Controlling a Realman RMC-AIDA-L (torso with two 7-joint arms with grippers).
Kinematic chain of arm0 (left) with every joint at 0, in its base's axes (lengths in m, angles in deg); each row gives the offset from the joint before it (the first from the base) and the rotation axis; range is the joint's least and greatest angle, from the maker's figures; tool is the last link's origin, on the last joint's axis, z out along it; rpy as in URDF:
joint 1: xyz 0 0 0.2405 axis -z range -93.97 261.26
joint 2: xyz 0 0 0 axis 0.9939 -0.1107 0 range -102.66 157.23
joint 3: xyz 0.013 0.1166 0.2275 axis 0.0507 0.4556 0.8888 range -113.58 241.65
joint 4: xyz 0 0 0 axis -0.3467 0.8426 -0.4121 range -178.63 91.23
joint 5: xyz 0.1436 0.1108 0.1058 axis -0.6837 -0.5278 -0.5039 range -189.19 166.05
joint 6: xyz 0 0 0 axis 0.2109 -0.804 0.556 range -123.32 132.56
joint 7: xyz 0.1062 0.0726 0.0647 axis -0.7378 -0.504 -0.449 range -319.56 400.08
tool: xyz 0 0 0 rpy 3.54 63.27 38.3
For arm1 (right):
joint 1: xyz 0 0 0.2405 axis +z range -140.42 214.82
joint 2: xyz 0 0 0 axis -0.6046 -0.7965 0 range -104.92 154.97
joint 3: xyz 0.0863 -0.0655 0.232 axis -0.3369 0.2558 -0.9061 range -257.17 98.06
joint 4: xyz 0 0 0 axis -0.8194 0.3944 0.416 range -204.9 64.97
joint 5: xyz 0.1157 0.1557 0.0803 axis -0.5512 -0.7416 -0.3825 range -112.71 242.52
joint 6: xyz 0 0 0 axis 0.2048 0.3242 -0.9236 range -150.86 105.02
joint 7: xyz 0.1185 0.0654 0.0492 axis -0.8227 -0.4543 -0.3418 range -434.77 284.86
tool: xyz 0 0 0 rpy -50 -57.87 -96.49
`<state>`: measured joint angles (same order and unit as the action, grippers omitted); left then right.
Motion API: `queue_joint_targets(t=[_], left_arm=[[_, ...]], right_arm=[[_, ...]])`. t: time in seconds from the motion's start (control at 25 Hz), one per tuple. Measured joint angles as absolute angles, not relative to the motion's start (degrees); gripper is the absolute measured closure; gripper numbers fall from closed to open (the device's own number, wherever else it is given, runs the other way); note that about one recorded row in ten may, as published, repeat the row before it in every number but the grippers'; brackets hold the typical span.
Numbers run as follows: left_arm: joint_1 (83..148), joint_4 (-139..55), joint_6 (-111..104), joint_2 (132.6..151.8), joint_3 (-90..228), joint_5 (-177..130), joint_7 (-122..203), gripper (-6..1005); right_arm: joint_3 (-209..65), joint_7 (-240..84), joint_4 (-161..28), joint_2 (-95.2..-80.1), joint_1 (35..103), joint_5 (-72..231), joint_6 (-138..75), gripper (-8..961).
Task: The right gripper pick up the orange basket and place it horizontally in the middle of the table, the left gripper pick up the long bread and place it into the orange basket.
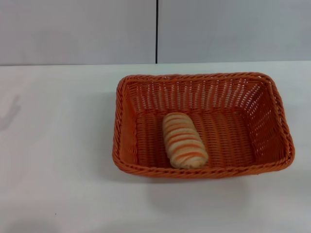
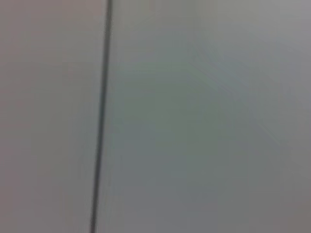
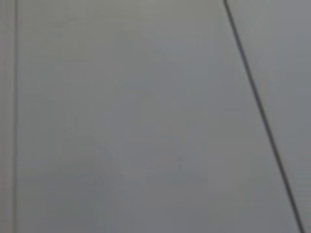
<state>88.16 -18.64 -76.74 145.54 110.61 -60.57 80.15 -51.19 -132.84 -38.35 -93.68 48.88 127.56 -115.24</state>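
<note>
The orange basket (image 1: 127, 145) lies lengthwise across the white table (image 1: 58, 160), a little right of the middle in the head view. Inside it, on the woven floor toward its left half, rests the long bread (image 1: 183, 140), tan with orange-brown stripes, one end pointing at the near rim. Neither gripper shows in any view. Both wrist views hold only a plain grey wall with a dark seam.
A grey wall panel (image 1: 77, 29) with a vertical dark seam (image 1: 157, 31) rises behind the table's far edge. Bare white tabletop stretches left of the basket and in front of it.
</note>
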Motion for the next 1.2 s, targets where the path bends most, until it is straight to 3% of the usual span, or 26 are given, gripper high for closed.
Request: queue_joint_targets(t=[1.2], left_arm=[[93.21, -27.4, -78.84, 145.52, 102.5, -60.66, 72.03, 194]], right_arm=[[-60.89, -127.18, -47.64, -93.77, 51.07, 126.67, -115.92, 217]])
